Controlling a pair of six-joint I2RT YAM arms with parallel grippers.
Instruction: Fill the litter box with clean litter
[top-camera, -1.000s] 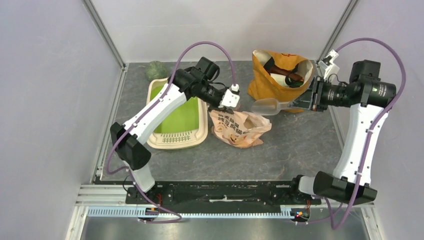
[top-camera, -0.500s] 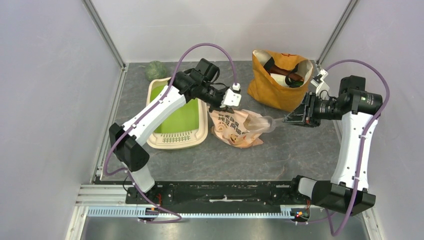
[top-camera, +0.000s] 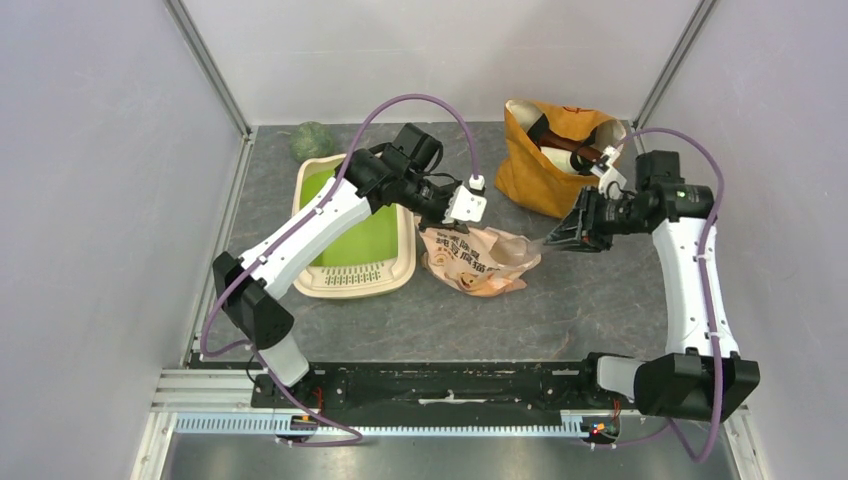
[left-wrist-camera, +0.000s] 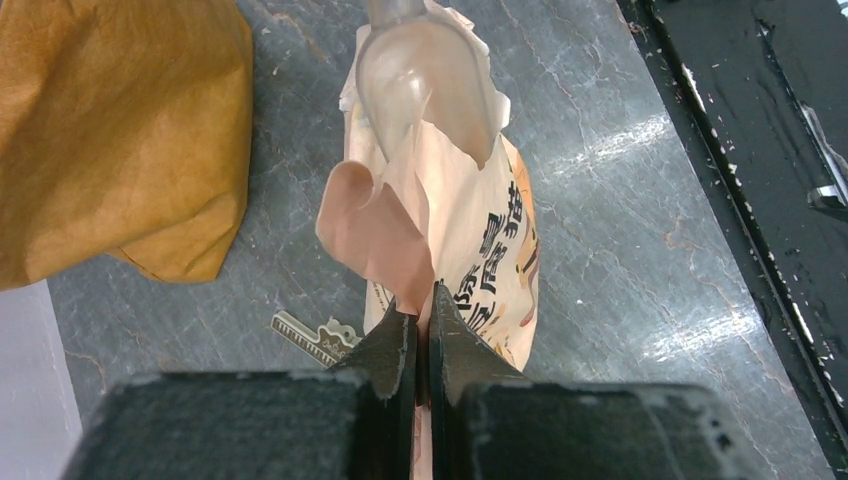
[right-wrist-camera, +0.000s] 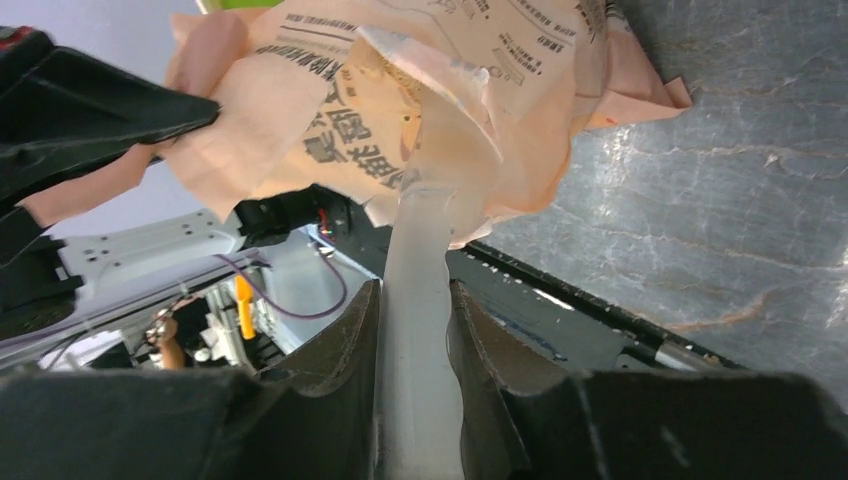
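The litter box (top-camera: 350, 283), a cream tray with a green inside, lies left of centre, partly under my left arm. No clean litter shows; the inside of the peach-orange printed bag (top-camera: 478, 262) is hidden. My left gripper (top-camera: 455, 222) is shut on the bag's upper edge; in the left wrist view it (left-wrist-camera: 420, 305) pinches a flap of the bag (left-wrist-camera: 470, 230). My right gripper (top-camera: 562, 238) is shut on the handle of a translucent scoop (top-camera: 525, 248). In the right wrist view the gripper (right-wrist-camera: 413, 290) grips the handle and the scoop (right-wrist-camera: 440, 110) has its bowl in the bag's mouth (right-wrist-camera: 330, 120).
A mustard-yellow fabric bag (top-camera: 555, 160) with dark items stands at the back right, close behind my right gripper. A green round thing (top-camera: 312, 140) sits in the back left corner. A small flat ruler-like tag (left-wrist-camera: 315, 335) lies on the floor by the printed bag.
My right arm has swung left and down, carrying the scoop from beside the mustard bag into the printed bag's mouth. My left gripper has kept its hold on the bag's edge.
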